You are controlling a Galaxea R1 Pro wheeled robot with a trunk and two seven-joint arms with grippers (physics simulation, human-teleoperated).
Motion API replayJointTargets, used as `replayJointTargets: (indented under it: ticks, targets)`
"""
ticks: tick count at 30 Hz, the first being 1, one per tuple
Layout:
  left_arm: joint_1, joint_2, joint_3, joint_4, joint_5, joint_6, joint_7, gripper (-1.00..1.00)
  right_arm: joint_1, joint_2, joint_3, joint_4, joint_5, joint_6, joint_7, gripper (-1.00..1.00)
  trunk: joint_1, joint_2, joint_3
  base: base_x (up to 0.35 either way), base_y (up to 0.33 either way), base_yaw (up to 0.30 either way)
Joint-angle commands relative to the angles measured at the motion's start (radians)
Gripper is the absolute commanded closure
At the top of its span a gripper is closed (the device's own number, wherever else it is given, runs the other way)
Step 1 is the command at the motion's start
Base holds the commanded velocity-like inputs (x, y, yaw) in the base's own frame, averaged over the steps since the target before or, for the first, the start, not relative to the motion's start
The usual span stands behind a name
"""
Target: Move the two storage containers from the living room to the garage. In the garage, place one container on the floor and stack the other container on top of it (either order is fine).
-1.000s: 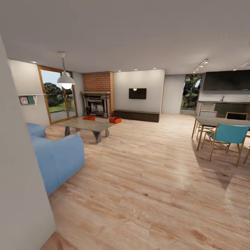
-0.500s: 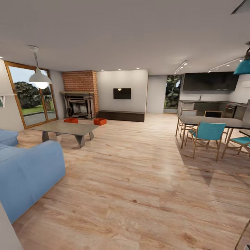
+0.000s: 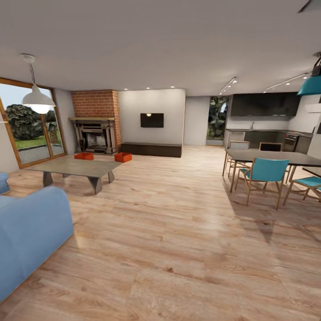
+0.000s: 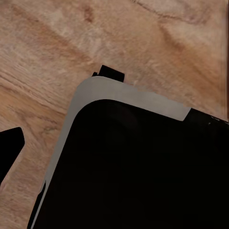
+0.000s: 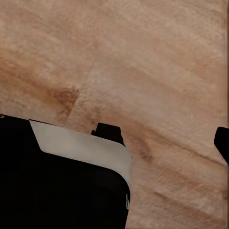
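The two storage containers (image 3: 84,156) (image 3: 123,157) are small red-orange bins standing apart on the living room's light wood planks, far off in the head view, in front of the dark fireplace (image 3: 94,137) and brick chimney. My left gripper (image 4: 114,157) shows one dark fingertip (image 4: 10,149) at the frame's edge, over bare planks. My right gripper (image 5: 114,143) likewise shows one fingertip (image 5: 222,142) at the edge. Nothing lies between the fingers of either, and both hang beside my black, grey-rimmed base (image 4: 138,167), far from the bins.
A low grey coffee table (image 3: 75,168) stands before the bins. A blue sofa (image 3: 26,232) is close at the left. A dining table (image 3: 272,158) with teal chairs (image 3: 264,174) is at the right. A long dark chest (image 3: 151,150) lines the far wall. Open plank flooring runs through the middle.
The whole head view has shifted: the near grey wall at the left has gone, and the sofa, table and bins sit further left. The bins themselves have not moved.
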Motion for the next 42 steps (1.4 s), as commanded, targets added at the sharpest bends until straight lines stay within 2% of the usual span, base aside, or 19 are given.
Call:
replayJointTargets:
  ticks: [1,42]
  targets:
    - [0.0,0.0,0.004,-0.002,0.002,0.007,0.001,-1.0,-0.001,0.0,0.004,0.003,0.006,-0.004,-0.006,-1.0,0.001,-0.001,-0.001,0.324,0.0,0.0]
    - [0.0,0.0,0.004,-0.002,0.002,0.006,0.001,-1.0,-0.001,-0.001,0.003,0.003,0.007,-0.005,-0.006,-1.0,0.001,-0.001,-0.001,0.324,0.0,0.0]
